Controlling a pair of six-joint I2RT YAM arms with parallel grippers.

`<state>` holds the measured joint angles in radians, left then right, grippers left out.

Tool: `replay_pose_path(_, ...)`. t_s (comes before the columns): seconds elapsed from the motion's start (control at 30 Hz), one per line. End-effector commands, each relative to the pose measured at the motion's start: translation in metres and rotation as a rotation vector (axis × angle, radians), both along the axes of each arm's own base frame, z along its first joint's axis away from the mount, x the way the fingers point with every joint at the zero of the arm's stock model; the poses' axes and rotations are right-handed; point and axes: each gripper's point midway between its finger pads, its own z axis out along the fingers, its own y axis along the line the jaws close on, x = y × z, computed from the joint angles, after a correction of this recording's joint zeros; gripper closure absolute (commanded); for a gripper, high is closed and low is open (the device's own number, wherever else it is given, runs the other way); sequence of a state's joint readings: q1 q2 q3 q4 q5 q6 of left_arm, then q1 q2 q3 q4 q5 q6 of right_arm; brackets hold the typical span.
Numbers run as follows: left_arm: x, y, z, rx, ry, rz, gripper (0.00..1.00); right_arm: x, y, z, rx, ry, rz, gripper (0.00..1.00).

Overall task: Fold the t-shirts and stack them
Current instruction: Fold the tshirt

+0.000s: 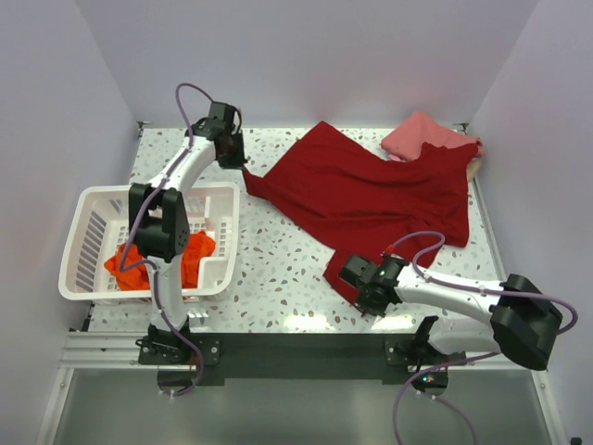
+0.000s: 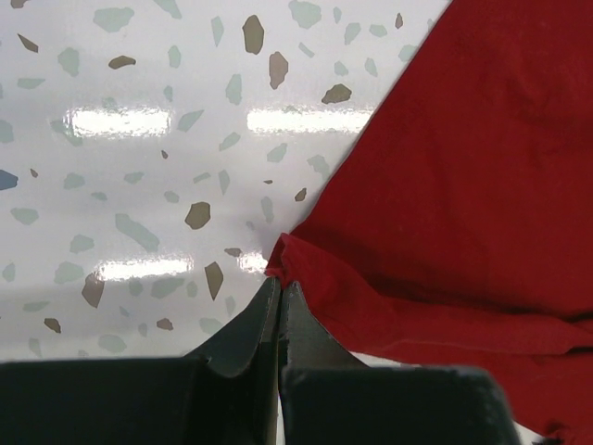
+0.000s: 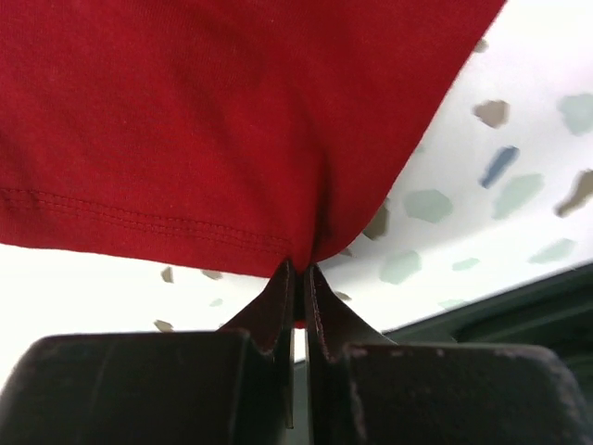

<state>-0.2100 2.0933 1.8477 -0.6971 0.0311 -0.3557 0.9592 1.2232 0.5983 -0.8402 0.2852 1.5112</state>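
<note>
R gripper point(image 3: 298, 271) clamped on crimson tee point(image 1: 371, 190) hem | L gripper point(image 2: 280, 284) pinching its far corner

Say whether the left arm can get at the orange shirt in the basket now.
Probably not yet: the orange shirt lies uncovered in the basket beside that arm, but the left gripper is shut on a corner of the crimson shirt.

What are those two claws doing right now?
The left gripper is shut on a corner of the crimson t-shirt.
The right gripper is shut on its hem.
</note>
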Motion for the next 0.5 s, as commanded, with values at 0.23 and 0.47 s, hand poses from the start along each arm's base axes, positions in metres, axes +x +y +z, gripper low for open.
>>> replay_pose_path(0.23, -0.001, 0.002, 0.049, -0.041, -0.131, -0.006, 1.0, -0.017, -0.013, 0.06, -0.041, 0.064, 0.076, 1.0)
replay_pose_path(0.47, -0.005, 0.002, 0.06, -0.048, -0.148, -0.007, 1.0, -0.032, -0.004, 0.074, 0.055, 0.114, 0.087, 1.0)
